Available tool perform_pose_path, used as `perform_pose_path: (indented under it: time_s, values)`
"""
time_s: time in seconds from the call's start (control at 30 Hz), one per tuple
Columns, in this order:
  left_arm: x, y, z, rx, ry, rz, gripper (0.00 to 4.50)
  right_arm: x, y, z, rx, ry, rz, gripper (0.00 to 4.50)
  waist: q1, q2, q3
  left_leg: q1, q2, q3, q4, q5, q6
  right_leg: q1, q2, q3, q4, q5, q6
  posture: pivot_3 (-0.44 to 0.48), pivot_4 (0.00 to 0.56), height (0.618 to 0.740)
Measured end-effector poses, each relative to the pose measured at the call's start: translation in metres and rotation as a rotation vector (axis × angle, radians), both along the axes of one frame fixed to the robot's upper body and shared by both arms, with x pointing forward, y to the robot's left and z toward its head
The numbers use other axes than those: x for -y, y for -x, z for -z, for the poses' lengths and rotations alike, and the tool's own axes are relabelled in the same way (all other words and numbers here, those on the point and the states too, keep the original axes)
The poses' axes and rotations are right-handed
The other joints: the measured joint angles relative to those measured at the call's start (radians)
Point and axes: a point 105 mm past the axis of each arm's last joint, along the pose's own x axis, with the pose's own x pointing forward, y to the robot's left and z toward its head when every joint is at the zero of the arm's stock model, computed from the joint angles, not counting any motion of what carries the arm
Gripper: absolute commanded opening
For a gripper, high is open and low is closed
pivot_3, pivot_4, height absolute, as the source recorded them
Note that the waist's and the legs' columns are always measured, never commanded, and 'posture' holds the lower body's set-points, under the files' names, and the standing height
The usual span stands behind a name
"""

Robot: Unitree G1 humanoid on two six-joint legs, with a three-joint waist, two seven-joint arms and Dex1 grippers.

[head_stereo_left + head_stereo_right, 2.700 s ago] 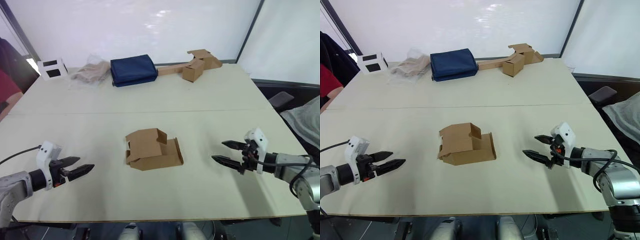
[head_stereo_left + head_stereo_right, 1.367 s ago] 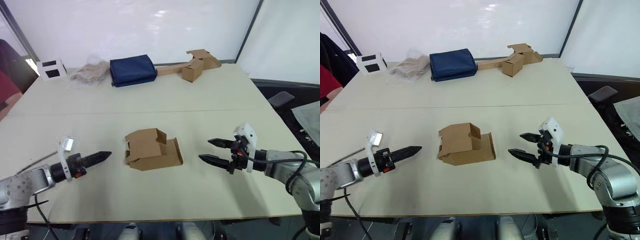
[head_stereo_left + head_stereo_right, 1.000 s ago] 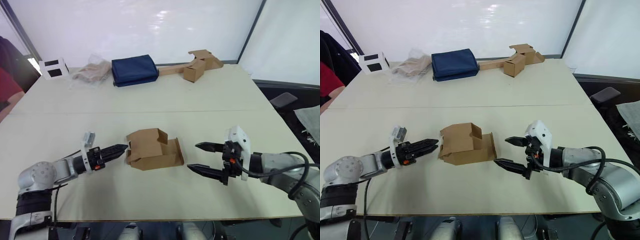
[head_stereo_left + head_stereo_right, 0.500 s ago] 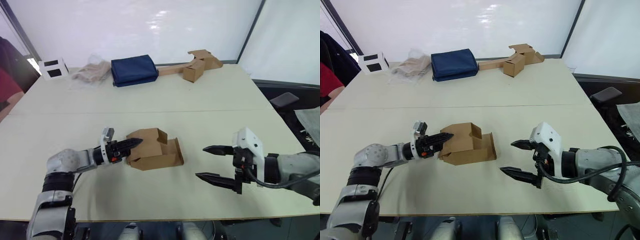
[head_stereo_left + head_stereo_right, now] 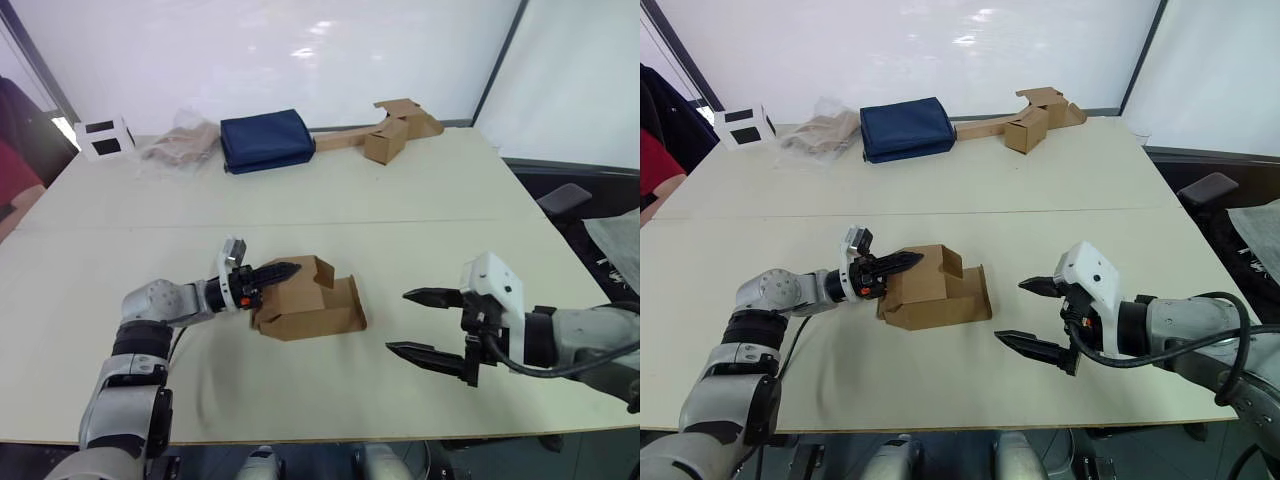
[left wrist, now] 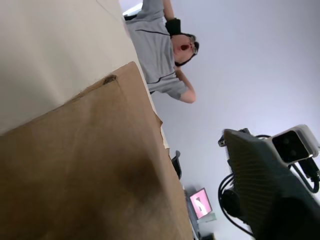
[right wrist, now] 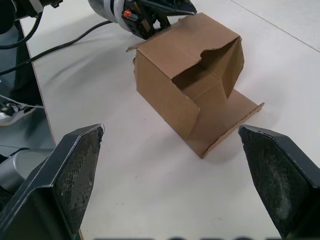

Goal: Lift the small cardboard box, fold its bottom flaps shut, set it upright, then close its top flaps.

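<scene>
We see a box [image 5: 935,288] of matt brown cardboard. It lies on a smooth, pale matt table [image 5: 970,185]. Far behind, the folded cloth [image 5: 907,128] looks soft and dark blue.

left pincer [image 5: 902,261] tips hidden against small cardboard box [image 5: 935,288], box's bottom flaps unseen

A pale cream worktop [image 5: 420,190] spans most of the frame, with a thin seam running across its middle. The small cardboard box [image 5: 305,300] lies on its side near the centre, one flap flat on the surface. Along the far edge, from upper left: a small white box with dark panels [image 5: 104,137], crumpled clear plastic [image 5: 183,146], a folded navy cloth [image 5: 266,140], and a cluster of brown boxes on a long cardboard strip [image 5: 390,131].
</scene>
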Motion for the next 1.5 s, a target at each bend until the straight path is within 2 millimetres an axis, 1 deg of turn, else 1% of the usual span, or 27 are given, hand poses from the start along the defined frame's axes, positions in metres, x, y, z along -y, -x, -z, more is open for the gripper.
perform_pose_path:
  time_s: [0.07,0.13,0.4,0.43,0.47,0.53,0.57,0.6,0.63,0.67,0.7,0.77,0.8,0.83,0.87,0.9,0.93,0.97,1.03,1.17,1.23,1.37,1.5]
  values:
    - [0.000,0.000,0.000,0.003,0.001,0.005,0.70,-0.001,0.000,0.001,-0.005,0.001,-0.001,4.50,0.000,0.000,0.000,0.000,0.000,0.000,0.000,0.000,0.000,0.000,0.000,0.000,0.000,0.000,0.000,0.000,0.150,0.740]
    - [0.000,0.001,-0.001,0.007,0.005,0.009,0.07,-0.001,0.000,0.002,-0.009,0.001,-0.003,4.50,0.000,0.000,0.000,0.000,0.000,0.000,0.000,0.000,0.000,0.000,0.000,0.000,0.000,0.000,0.000,0.000,0.150,0.740]
    - [-0.002,0.002,-0.006,0.052,-0.021,0.014,0.07,-0.002,-0.001,0.002,-0.005,-0.015,-0.004,4.50,0.000,0.000,0.000,0.000,0.000,0.000,0.000,0.000,0.000,0.000,0.000,0.000,0.000,0.000,0.000,0.000,0.150,0.740]
    - [-0.004,0.002,-0.010,0.076,-0.030,0.012,0.07,-0.002,-0.004,0.001,0.006,-0.041,0.005,4.50,0.000,0.000,0.000,0.000,0.000,0.000,0.000,0.000,0.000,0.000,0.000,0.000,0.000,0.000,0.000,0.000,0.150,0.740]
    - [-0.007,0.002,-0.017,0.125,-0.048,0.007,0.07,-0.003,-0.012,-0.005,0.039,-0.103,0.031,4.50,-0.002,-0.002,0.001,0.000,0.001,0.000,0.000,0.000,0.000,-0.001,0.001,0.000,0.000,0.000,0.000,0.000,0.150,0.740]
    - [-0.008,0.000,-0.039,0.246,-0.078,0.008,0.07,0.000,-0.031,-0.023,0.121,-0.234,0.105,4.50,-0.002,-0.002,0.001,0.000,0.001,0.000,0.000,0.000,0.000,-0.001,0.000,0.000,0.001,0.000,0.000,0.000,0.150,0.740]
    - [-0.009,0.000,-0.058,0.337,-0.102,0.012,0.01,0.003,-0.044,-0.037,0.174,-0.323,0.154,4.24,-0.001,-0.002,0.001,-0.001,0.001,0.000,0.000,0.001,-0.001,-0.001,0.000,0.000,0.001,0.000,0.000,0.000,0.150,0.740]
    - [-0.008,0.000,-0.071,0.400,-0.115,0.019,0.00,0.006,-0.050,-0.045,0.203,-0.367,0.182,3.96,0.000,-0.002,0.001,-0.001,0.001,0.000,0.000,0.001,-0.001,-0.001,0.000,0.000,0.001,0.000,0.000,0.000,0.150,0.740]
    - [-0.009,0.003,-0.089,0.500,-0.137,0.034,0.00,0.007,-0.056,-0.052,0.226,-0.406,0.204,3.87,0.001,-0.002,0.001,-0.001,0.001,0.000,-0.001,0.001,-0.001,-0.002,0.000,0.000,0.000,0.000,0.000,0.000,0.150,0.740]
    - [-0.009,0.005,-0.105,0.594,-0.165,0.049,0.00,0.009,-0.060,-0.055,0.242,-0.420,0.217,3.44,0.003,-0.002,0.001,-0.001,0.000,0.000,-0.001,0.002,-0.003,-0.001,0.000,0.000,-0.001,0.000,0.000,0.000,0.150,0.740]
    - [-0.008,0.006,-0.115,0.654,-0.191,0.059,0.00,0.010,-0.063,-0.056,0.250,-0.424,0.227,3.10,0.004,-0.001,0.001,-0.001,0.000,0.000,-0.001,0.004,-0.007,-0.001,0.000,0.000,-0.001,0.000,0.000,0.000,0.150,0.740]
    - [-0.004,0.006,-0.129,0.775,-0.240,0.082,0.00,0.011,-0.075,-0.062,0.282,-0.463,0.261,2.39,0.002,-0.001,0.001,-0.002,0.000,0.001,-0.001,0.004,-0.007,-0.001,-0.001,0.000,-0.001,0.000,0.000,0.000,0.150,0.740]
    - [0.000,0.005,-0.133,0.804,-0.248,0.091,0.00,0.010,-0.079,-0.066,0.296,-0.490,0.268,2.18,0.001,-0.001,0.001,-0.002,0.000,0.001,0.000,0.004,-0.007,-0.001,-0.001,0.000,0.000,0.000,0.000,0.000,0.150,0.740]
    - [0.003,0.005,-0.137,0.842,-0.253,0.103,0.00,0.007,-0.084,-0.072,0.312,-0.523,0.268,1.66,-0.001,-0.001,0.001,-0.001,0.000,0.001,0.000,0.003,-0.006,-0.002,0.000,0.000,0.000,0.000,0.000,0.000,0.150,0.740]
    - [0.006,0.003,-0.142,0.879,-0.265,0.112,0.00,0.004,-0.088,-0.082,0.337,-0.563,0.265,1.38,-0.002,-0.001,0.001,-0.001,0.000,0.001,-0.001,0.003,-0.006,-0.002,0.000,0.000,0.001,0.000,0.000,0.000,0.150,0.740]
    - [0.011,0.003,-0.150,0.932,-0.271,0.122,0.00,0.000,-0.091,-0.091,0.374,-0.585,0.257,0.83,-0.003,-0.001,0.001,-0.001,0.000,0.001,-0.001,0.003,-0.005,-0.003,0.000,0.000,0.002,0.000,0.000,0.000,0.150,0.740]
    - [0.013,0.003,-0.155,0.959,-0.271,0.122,0.00,-0.002,-0.093,-0.094,0.391,-0.583,0.251,0.61,-0.003,-0.001,0.001,-0.001,0.000,0.001,-0.002,0.003,-0.005,-0.003,0.001,0.000,0.002,0.000,0.000,0.000,0.150,0.740]
    - [0.016,0.001,-0.162,0.997,-0.271,0.114,0.00,-0.006,-0.094,-0.097,0.423,-0.561,0.236,0.07,-0.004,-0.001,0.001,-0.002,0.000,0.000,-0.002,0.003,-0.005,-0.004,0.001,0.000,0.001,0.000,0.000,0.000,0.150,0.740]
    - [0.016,0.000,-0.168,1.025,-0.272,0.105,0.00,-0.011,-0.096,-0.092,0.421,-0.540,0.221,0.07,-0.005,-0.001,0.001,-0.002,0.000,0.001,-0.002,0.003,-0.006,-0.004,0.001,0.000,0.000,0.000,0.000,0.000,0.150,0.740]
    - [0.020,-0.002,-0.168,1.034,-0.259,0.104,0.00,-0.020,-0.100,-0.085,0.388,-0.546,0.202,0.07,-0.008,-0.001,0.001,-0.003,0.000,0.001,-0.001,0.003,-0.005,-0.004,0.000,0.000,0.002,0.000,0.000,0.000,0.150,0.740]
    - [0.021,-0.002,-0.169,1.037,-0.257,0.105,0.00,-0.028,-0.099,-0.090,0.399,-0.556,0.174,0.07,-0.011,-0.001,0.001,-0.002,0.000,0.000,-0.001,0.002,-0.004,-0.004,0.000,0.000,0.002,0.000,0.000,0.000,0.150,0.740]
    - [0.023,0.001,-0.171,1.051,-0.247,0.113,0.00,-0.036,-0.097,-0.096,0.416,-0.576,0.140,0.07,-0.016,-0.001,0.001,-0.003,0.000,0.000,-0.001,0.002,-0.004,-0.004,0.000,0.000,0.002,0.000,0.000,0.000,0.150,0.740]
    - [0.025,0.003,-0.172,1.059,-0.238,0.119,0.00,-0.048,-0.094,-0.094,0.397,-0.583,0.085,0.07,-0.022,-0.001,0.001,-0.003,0.000,0.000,-0.001,0.002,-0.004,-0.004,0.000,0.000,0.002,0.000,0.000,0.000,0.150,0.740]
